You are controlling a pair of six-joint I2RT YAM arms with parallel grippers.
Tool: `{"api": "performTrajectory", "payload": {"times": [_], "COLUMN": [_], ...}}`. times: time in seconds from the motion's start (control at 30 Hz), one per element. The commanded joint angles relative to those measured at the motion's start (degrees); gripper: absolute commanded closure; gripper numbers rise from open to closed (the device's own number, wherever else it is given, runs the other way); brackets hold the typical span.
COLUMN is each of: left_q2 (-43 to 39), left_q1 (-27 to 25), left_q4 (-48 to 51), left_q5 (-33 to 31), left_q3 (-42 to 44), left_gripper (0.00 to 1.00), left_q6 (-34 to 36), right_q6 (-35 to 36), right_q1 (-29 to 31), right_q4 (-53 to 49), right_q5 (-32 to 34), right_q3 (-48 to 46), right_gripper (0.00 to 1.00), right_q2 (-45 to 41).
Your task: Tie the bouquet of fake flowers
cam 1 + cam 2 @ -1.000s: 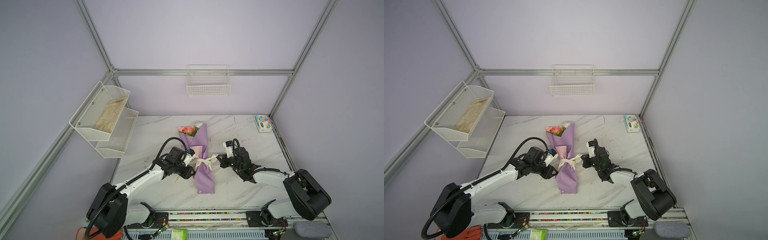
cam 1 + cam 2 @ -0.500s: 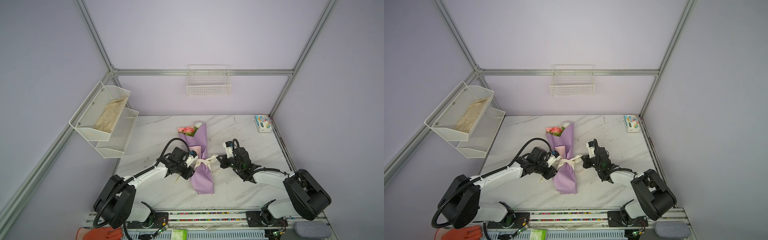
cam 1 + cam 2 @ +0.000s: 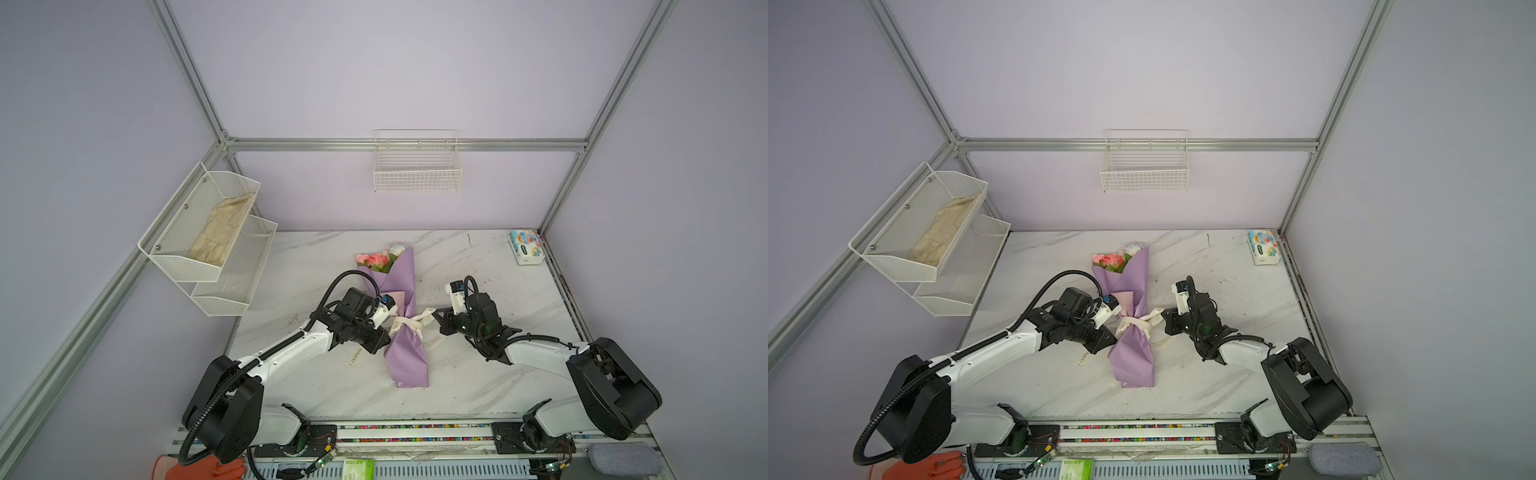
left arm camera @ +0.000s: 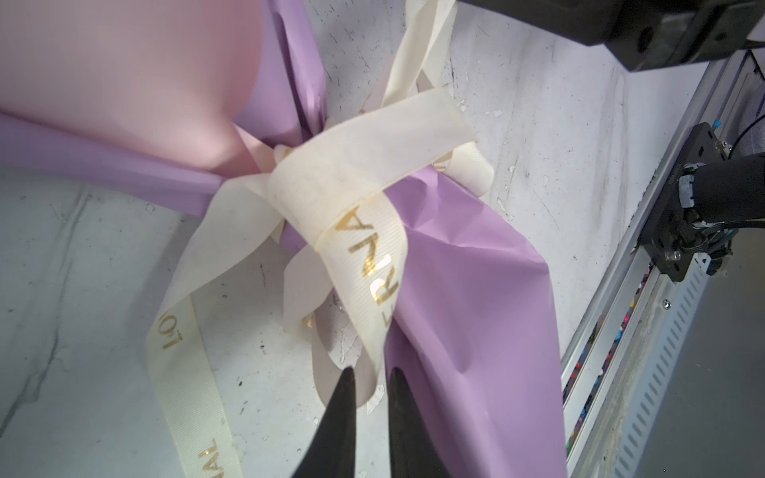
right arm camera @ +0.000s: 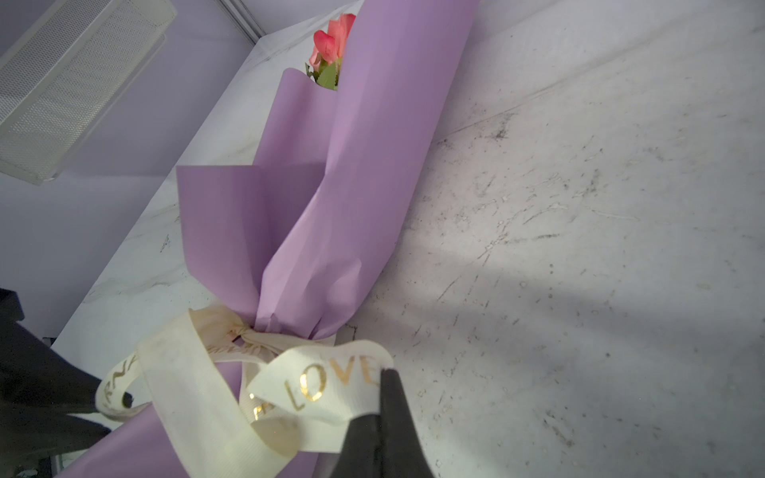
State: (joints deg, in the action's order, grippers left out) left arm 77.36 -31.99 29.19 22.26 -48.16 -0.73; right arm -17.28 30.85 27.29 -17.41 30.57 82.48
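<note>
The bouquet of fake flowers (image 3: 405, 299) (image 3: 1133, 291) lies on the marble table in lilac paper, its pink roses (image 3: 376, 259) toward the back wall. A cream ribbon (image 3: 409, 324) (image 4: 364, 174) with gold letters is knotted round its waist. My left gripper (image 3: 388, 336) (image 4: 371, 370) sits at the waist's left side. Its jaws are drawn nearly together on the end of the "ERNA" ribbon loop. My right gripper (image 3: 434, 316) (image 5: 387, 372) is at the waist's right, shut on the "LOVE" loop (image 5: 327, 380), which it holds well above the table.
Loose ribbon tails (image 3: 355, 356) lie on the table beside the wrap. A tissue pack (image 3: 525, 247) sits at the back right corner. A wire basket (image 3: 417, 166) hangs on the back wall. A mesh shelf (image 3: 208, 232) holding a cloth hangs on the left wall.
My left gripper has moved in toward the bouquet's waist and closed its jaws at the ribbon loop. The right gripper has kept its place and its hold.
</note>
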Motion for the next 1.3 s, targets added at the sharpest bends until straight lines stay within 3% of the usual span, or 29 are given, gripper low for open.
{"api": "performTrajectory", "payload": {"times": [0.0, 0.03, 0.3, 0.57, 0.9, 1.27], "left_q2": [-0.54, -0.48, 0.61, 1.08, -1.38, -1.87], "left_q1": [0.43, 0.43, 0.63, 1.31, 2.19, 3.51], "left_q4": [0.57, 0.55, -3.29, -2.21, 1.94, 4.84], "left_q5": [-0.19, -0.43, 0.43, 0.62, -1.50, -2.19], "left_q3": [-5.70, -5.85, -5.68, -6.81, -7.43, -5.60], "left_gripper": [0.78, 0.75, 0.77, 1.00, 1.00, 1.00], "left_q6": [1.77, 1.66, 1.78, 2.31, 2.49, 0.90], "right_q6": [0.59, 0.66, 0.47, 0.45, -0.34, -5.92], "right_q1": [-0.09, -0.09, -0.09, -0.09, -0.05, -0.05], "right_q4": [-0.57, -0.73, -1.10, -1.45, -2.15, -6.92], "right_q5": [-0.08, -0.03, 0.09, 0.36, 2.43, 4.51], "right_q3": [1.16, 1.16, 1.02, 1.26, 0.82, -0.31], "right_gripper": [1.00, 1.00, 1.00, 1.00, 1.00, 1.00], "right_q2": [0.27, 0.14, -0.28, -0.21, -0.44, -0.19]}}
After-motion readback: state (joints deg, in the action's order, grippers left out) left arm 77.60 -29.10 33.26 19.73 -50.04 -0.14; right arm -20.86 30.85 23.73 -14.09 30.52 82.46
